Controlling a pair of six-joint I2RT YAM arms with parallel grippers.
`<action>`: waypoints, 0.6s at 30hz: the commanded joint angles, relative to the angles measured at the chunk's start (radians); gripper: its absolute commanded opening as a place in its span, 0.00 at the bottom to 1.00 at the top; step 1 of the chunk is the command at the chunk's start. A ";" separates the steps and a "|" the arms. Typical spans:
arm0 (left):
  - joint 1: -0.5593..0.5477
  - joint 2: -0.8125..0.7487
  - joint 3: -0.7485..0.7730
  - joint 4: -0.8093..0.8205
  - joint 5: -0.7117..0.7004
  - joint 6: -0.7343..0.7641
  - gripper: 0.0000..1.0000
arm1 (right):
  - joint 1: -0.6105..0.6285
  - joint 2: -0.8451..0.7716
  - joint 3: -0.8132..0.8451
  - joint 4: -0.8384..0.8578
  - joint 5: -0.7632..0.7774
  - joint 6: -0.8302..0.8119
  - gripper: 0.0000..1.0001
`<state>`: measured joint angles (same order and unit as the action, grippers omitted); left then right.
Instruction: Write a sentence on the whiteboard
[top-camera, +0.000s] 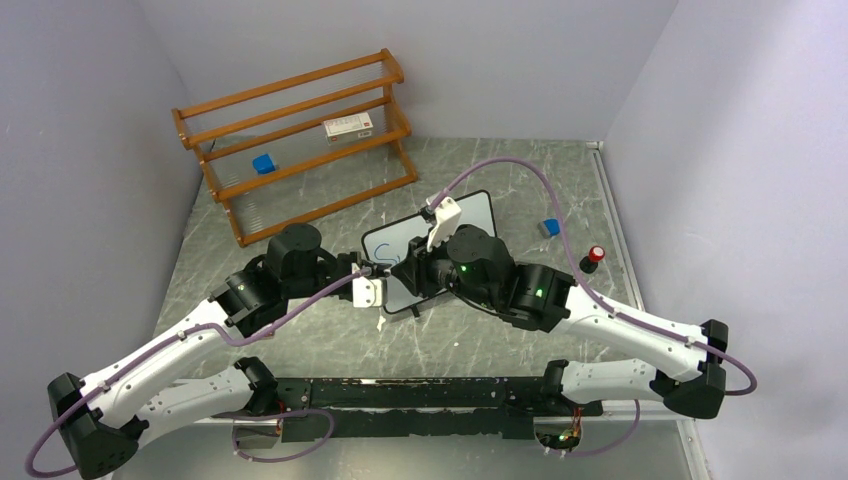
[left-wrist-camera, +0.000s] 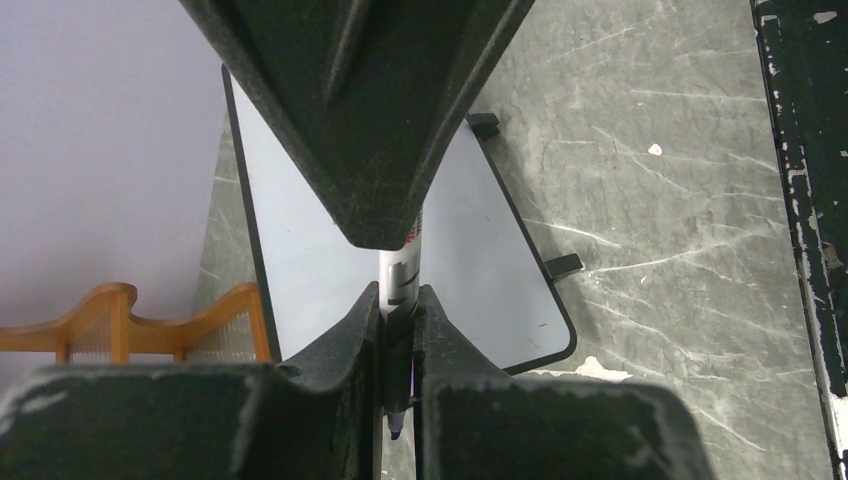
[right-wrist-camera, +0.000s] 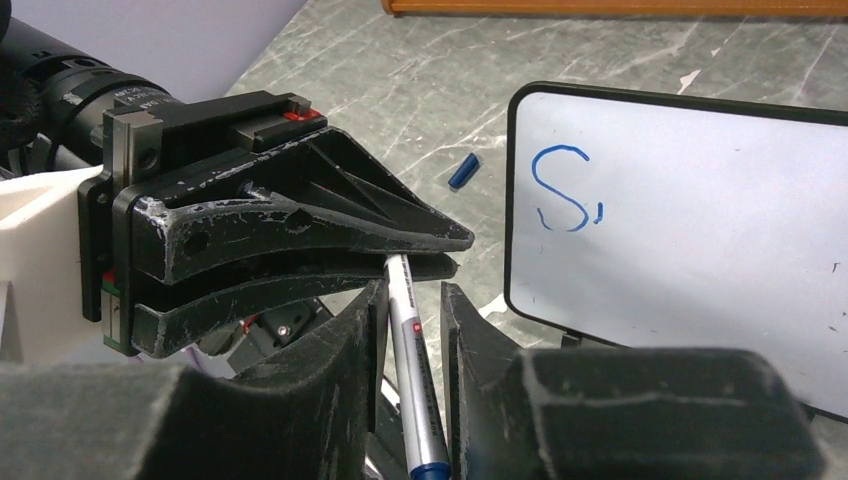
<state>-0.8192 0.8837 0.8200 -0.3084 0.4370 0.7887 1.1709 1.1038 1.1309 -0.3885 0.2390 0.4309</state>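
Observation:
The whiteboard (top-camera: 472, 214) lies tilted on the table, black-framed; in the right wrist view the whiteboard (right-wrist-camera: 700, 230) carries the sentence (right-wrist-camera: 560, 190) as a blue "S" and one short stroke. My left gripper (left-wrist-camera: 400, 300) is shut on a silver marker (left-wrist-camera: 401, 268), whose blue tip pokes out behind the fingers. Both grippers meet above the left part of the board. My right gripper (right-wrist-camera: 412, 295) straddles the marker (right-wrist-camera: 412, 370) barrel, open, with narrow gaps either side. The left gripper (right-wrist-camera: 300, 230) clamps the marker's far end there.
A blue marker cap (right-wrist-camera: 463, 171) lies on the table left of the board. A wooden rack (top-camera: 300, 130) at the back left holds a small box (top-camera: 348, 126) and a blue block (top-camera: 263, 163). A blue-white object (top-camera: 549, 228) and a red-topped item (top-camera: 596, 254) sit right.

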 joint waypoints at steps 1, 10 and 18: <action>-0.003 0.005 0.024 0.017 -0.011 0.005 0.05 | -0.013 0.013 0.010 -0.006 -0.042 0.006 0.29; -0.002 0.008 0.024 0.015 -0.006 0.013 0.05 | -0.031 0.014 0.010 -0.010 -0.077 0.001 0.26; -0.004 0.008 0.012 0.032 -0.025 -0.001 0.06 | -0.047 0.014 0.004 -0.016 -0.095 -0.011 0.00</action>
<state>-0.8200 0.8906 0.8200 -0.3130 0.4297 0.7959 1.1370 1.1225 1.1316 -0.3912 0.1501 0.4297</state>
